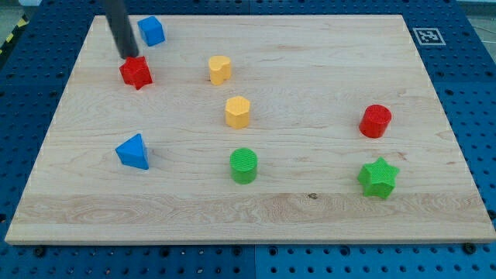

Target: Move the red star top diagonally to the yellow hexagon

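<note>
The red star (136,73) lies near the board's upper left. The yellow hexagon (238,111) stands near the board's middle, to the lower right of the star. My tip (129,56) comes down from the view's top and sits at the star's upper left edge, touching or nearly touching it.
A blue cube (152,31) is just right of the rod. A yellow heart-like block (220,70) sits above the hexagon. A blue triangle (133,152), a green cylinder (243,166), a red cylinder (376,121) and a green star (378,177) lie lower down. The wooden board (325,217) rests on a blue table.
</note>
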